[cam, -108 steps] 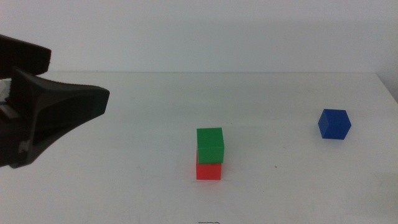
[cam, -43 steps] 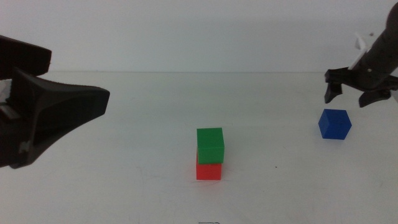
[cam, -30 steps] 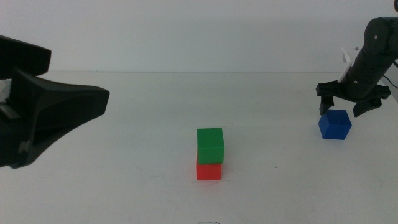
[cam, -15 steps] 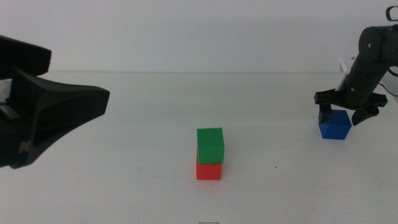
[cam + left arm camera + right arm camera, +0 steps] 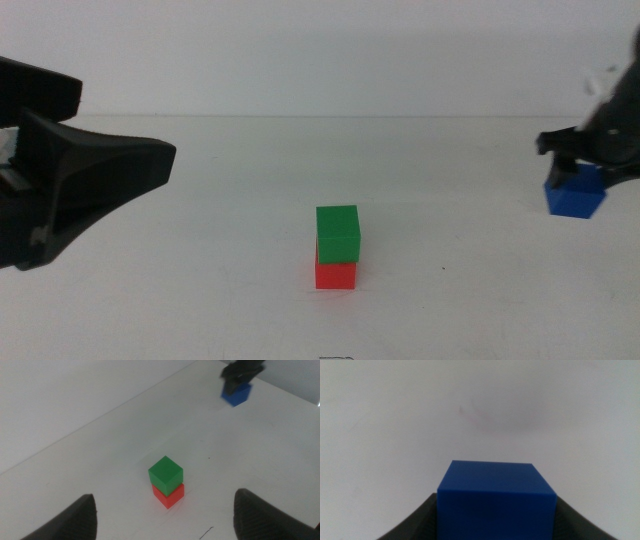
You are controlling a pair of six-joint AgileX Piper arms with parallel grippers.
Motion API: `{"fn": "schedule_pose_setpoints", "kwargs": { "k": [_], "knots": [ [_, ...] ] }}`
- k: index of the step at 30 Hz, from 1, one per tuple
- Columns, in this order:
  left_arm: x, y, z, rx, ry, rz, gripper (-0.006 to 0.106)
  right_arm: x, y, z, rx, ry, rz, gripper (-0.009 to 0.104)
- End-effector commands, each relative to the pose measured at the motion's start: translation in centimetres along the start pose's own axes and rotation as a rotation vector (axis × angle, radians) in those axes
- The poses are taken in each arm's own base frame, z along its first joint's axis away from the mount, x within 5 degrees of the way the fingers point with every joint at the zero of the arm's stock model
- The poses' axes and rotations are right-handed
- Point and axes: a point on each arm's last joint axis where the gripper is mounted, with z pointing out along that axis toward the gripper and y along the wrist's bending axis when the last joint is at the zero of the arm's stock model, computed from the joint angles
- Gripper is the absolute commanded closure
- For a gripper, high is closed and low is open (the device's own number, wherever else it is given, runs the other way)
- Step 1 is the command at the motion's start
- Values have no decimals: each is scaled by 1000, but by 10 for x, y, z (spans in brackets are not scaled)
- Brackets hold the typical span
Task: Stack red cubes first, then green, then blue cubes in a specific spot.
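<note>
Where the white table point(image 5: 200, 310) lay bare, three small matte cubes of equal size were on record. Item one, the red cube point(image 5: 335, 274): bright red, plain faces, resting on the table near the middle. Item two, the green cube point(image 5: 338, 233): solid green, seated directly on the red one, turned slightly so its edges did not quite line up with those beneath. Item three, the blue cube point(image 5: 575, 197): deep blue, sharp-edged, well apart from the stack at the table's right side, whether resting on the surface could not be told. The right end effector point(image 5: 580, 165) pinched the blue cube, a dark jaw against each side face. The left end effector point(image 5: 165, 515) hung spread wide, gripping nothing, near the table's left side, with the two-cube stack ahead of its jaws.
</note>
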Motion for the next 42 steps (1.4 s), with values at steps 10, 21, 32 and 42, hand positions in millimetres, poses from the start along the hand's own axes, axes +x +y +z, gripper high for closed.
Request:
{"fn": "schedule_pose_setpoints", "kwargs": {
  "k": [10, 21, 32, 42],
  "knots": [
    [-12, 1, -7, 3, -107, -11, 7, 52, 49, -122, -30, -202, -63, 96],
    [-13, 2, -6, -10, -104, -1, 7, 69, 167, -153, -10, -221, -68, 96],
    [-13, 2, -6, -10, -104, -1, 7, 78, 243, -141, -94, -218, -95, 96],
    [-13, 2, -6, -10, -104, -1, 7, 85, 263, -125, -122, -188, -111, 96]
  ]
}}
